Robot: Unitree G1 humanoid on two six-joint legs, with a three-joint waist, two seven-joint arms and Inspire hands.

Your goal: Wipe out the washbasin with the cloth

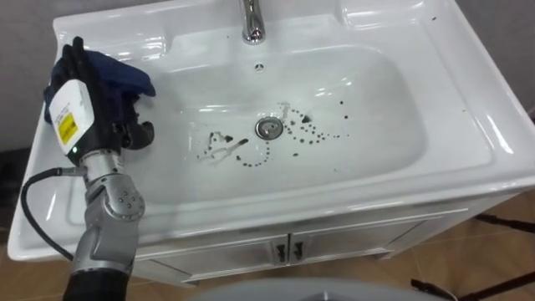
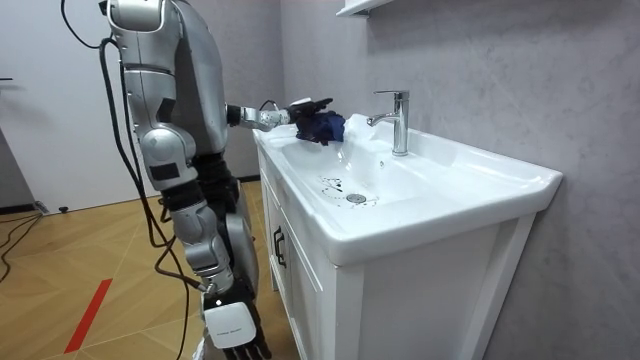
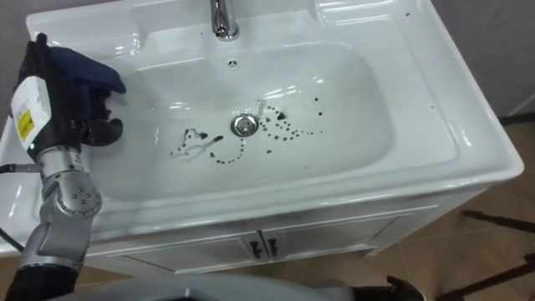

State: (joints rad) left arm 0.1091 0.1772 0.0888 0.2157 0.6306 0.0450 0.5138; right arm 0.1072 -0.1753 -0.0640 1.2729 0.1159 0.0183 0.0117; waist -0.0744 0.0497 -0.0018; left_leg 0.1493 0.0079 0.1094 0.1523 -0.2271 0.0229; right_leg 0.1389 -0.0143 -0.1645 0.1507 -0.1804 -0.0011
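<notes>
The white basin [image 1: 468, 125] has dark specks and smears [image 1: 251, 155] scattered round its drain [image 1: 267, 127]. My left hand [image 1: 88, 109] is over the basin's left rim, above the inner slope. It is open over a dark blue cloth [image 1: 121, 71], with the thumb curled under and the fingers straight. In the room view the cloth [image 2: 325, 126] is below that hand [image 2: 305, 106], just left of the tap. My right hand [image 2: 232, 330] hangs low beside my leg, fingers relaxed. I stand at the basin's front.
A chrome tap [image 1: 252, 21] rises at the back middle of the basin. Below the basin is a white cabinet with two doors [image 1: 280, 249]. A grey wall [image 2: 480, 60] runs behind the basin, and the floor is wood.
</notes>
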